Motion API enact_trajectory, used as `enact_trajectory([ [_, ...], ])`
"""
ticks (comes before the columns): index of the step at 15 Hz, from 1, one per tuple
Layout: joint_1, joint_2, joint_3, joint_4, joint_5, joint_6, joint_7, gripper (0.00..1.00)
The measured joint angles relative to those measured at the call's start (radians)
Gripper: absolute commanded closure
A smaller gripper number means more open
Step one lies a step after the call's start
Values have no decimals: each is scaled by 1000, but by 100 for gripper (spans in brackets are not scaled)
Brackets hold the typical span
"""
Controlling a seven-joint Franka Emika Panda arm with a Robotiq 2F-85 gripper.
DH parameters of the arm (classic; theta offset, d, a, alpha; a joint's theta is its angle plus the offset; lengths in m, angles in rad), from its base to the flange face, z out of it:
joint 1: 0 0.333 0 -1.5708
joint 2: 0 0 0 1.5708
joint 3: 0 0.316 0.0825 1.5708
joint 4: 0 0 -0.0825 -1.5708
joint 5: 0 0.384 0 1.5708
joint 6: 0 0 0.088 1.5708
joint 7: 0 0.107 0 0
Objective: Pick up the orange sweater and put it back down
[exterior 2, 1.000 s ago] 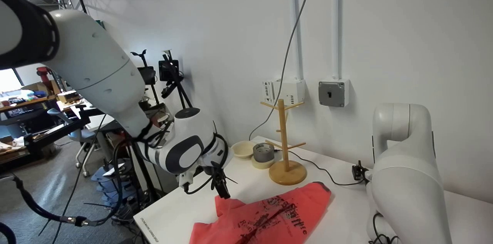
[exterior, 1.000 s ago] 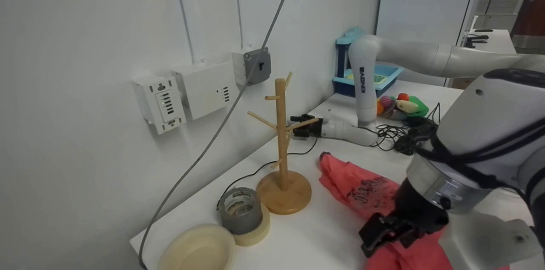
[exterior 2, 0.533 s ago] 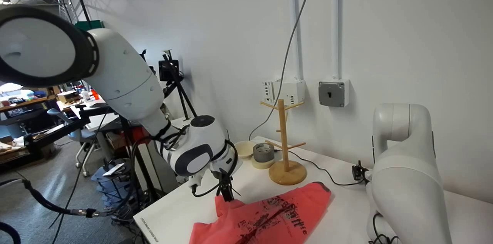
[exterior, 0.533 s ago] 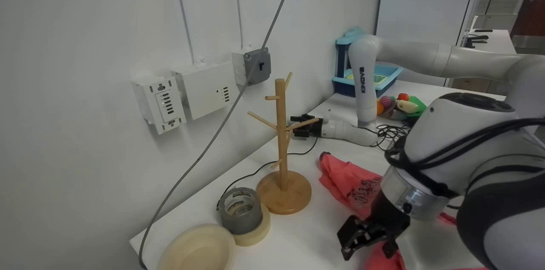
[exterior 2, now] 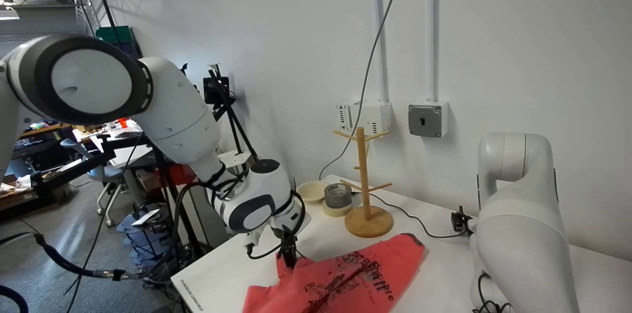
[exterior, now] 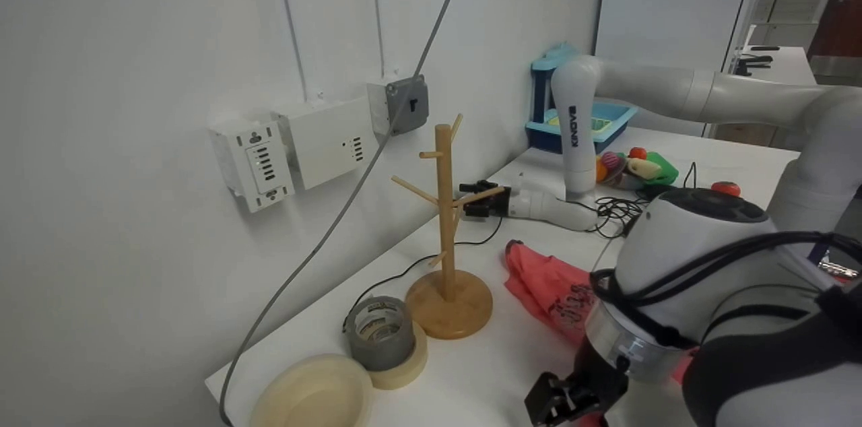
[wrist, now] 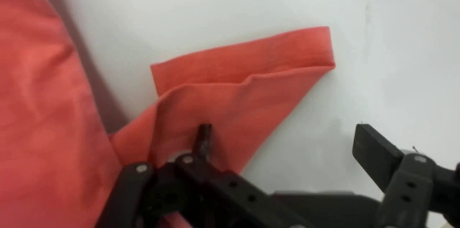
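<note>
Close up I hold my gripper [wrist: 282,132], jaws spread wide, at a folded flap [wrist: 233,105] of the orange sweater [exterior 2: 340,278], which lies rumpled on the near part of a white table [exterior 2: 232,273] with its dark print facing up. In the wrist view, the finger at left [wrist: 203,141] is over the coral cloth and the finger at right [wrist: 375,156] over the tabletop; whether either touches, I cannot tell. My white arm [exterior 2: 177,115] reaches in from the left in an exterior view. On the garment's far side, a wooden mug tree [exterior 2: 364,179] stands upright; just left of it, a grey tape roll [exterior 2: 338,195] sits on a cream tape roll [exterior 2: 336,211], with a pale bowl [exterior 2: 312,191] farther left. On the wall [exterior 2: 533,46] beyond is a grey box [exterior 2: 425,120]. At far right in an exterior view, a second arm [exterior: 646,83] bears the name KINOVA.
</note>
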Motion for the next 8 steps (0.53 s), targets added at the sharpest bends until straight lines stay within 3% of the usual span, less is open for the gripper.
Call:
enact_trajectory([
  [1, 19, 0, -19, 0, 0, -7, 1, 4],
  [2, 38, 0, -39, 0, 0, -14, 2, 25],
  [4, 71, 0, -69, 0, 0, -28, 2, 31],
  [8, 116, -12, -106, -2, 0, -60, 2, 63],
])
